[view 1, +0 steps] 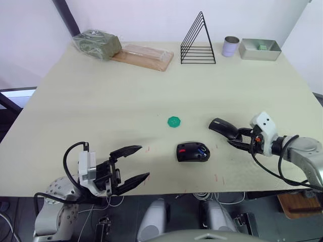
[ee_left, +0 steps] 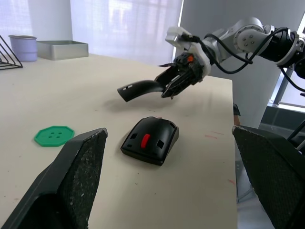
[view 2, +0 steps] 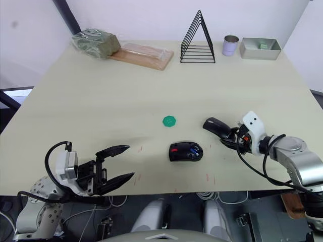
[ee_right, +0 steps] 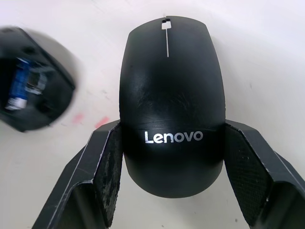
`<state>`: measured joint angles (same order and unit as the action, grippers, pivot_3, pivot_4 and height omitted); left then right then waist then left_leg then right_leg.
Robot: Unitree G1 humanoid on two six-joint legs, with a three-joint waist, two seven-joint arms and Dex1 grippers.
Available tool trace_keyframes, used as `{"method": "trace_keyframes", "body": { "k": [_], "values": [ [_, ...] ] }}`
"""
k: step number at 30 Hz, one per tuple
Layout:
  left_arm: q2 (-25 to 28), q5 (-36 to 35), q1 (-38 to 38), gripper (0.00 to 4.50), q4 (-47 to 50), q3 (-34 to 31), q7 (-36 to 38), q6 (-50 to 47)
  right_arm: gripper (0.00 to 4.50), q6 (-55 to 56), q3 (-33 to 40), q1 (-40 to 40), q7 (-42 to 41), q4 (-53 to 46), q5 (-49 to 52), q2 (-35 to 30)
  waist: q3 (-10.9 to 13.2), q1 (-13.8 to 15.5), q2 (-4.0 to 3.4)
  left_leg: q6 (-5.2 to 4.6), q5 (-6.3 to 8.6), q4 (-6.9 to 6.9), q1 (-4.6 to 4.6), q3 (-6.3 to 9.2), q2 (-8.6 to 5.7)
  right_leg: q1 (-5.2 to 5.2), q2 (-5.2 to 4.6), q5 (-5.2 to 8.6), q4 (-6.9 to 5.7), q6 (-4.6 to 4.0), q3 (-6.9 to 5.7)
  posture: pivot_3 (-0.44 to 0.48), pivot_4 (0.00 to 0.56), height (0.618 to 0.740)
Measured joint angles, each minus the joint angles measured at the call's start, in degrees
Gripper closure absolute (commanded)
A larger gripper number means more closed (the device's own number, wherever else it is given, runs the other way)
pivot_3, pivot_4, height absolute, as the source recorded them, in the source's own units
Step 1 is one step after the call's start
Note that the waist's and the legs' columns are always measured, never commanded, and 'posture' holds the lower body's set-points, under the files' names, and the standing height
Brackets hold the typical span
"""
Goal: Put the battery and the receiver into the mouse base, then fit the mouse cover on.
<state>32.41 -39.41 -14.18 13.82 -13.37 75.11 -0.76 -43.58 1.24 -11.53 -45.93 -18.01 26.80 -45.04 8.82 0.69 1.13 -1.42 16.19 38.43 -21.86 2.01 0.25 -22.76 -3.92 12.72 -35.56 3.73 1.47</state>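
Observation:
The mouse base [view 1: 193,152] lies open near the table's front edge, with a red part and the blue battery [view 1: 203,150] inside it. I cannot make out the receiver. Just right of the base, my right gripper [view 1: 236,137] is shut on the rear of the glossy black mouse cover [ee_right: 171,86]. It holds the cover a little above the table, logo side up. My left gripper [view 1: 144,161] hovers open and holds nothing, left of the base at the front edge. In the left wrist view the base [ee_left: 150,140] shows ahead of its fingers [ee_left: 81,162].
A green scalloped disc [view 1: 173,121] lies behind the base. Along the far edge stand a black wire rack [view 1: 198,40], a lilac cup [view 1: 231,46], a metal tray [view 1: 259,49], a wooden board [view 1: 144,56] and a green wrapped bundle [view 1: 97,43].

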Motion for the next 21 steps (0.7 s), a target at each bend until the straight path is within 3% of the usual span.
{"method": "trace_keyframes", "body": {
  "k": [6, 11, 21],
  "values": [
    [1.19, -0.71, 1.10, 0.00, -0.22, -0.63, 0.06, -0.68, 1.60, -3.22, -0.60, -7.19, -6.46, -9.46, 5.48, -6.13, 0.04, 0.04, -0.04, 0.00, 0.00, -0.04, -0.03, 0.05, 0.03, 0.00, 0.00, 0.00, 0.11, 0.00, -0.05, 0.000, 0.150, 0.740],
    [1.81, -1.93, 1.72, 0.00, -0.28, -1.80, -0.22, -1.96, 1.60, -4.88, -6.53, -13.96, -9.97, -13.28, 6.13, -7.19, 0.04, 0.00, -0.04, 0.00, 0.00, -0.04, -0.04, 0.08, 0.04, -0.01, -0.01, 0.00, 0.13, 0.00, -0.06, 0.000, 0.150, 0.740],
    [3.28, -3.54, 1.69, 0.00, -2.07, -3.90, 1.84, -3.46, 1.60, -4.30, -21.86, -22.88, -14.30, -9.77, -0.85, -5.98, 0.05, 0.09, -0.02, 0.00, 0.01, -0.04, -0.13, 0.06, 0.00, -0.15, -0.07, -0.01, 0.18, 0.00, -0.07, 0.000, 0.150, 0.740]
  ]
}}
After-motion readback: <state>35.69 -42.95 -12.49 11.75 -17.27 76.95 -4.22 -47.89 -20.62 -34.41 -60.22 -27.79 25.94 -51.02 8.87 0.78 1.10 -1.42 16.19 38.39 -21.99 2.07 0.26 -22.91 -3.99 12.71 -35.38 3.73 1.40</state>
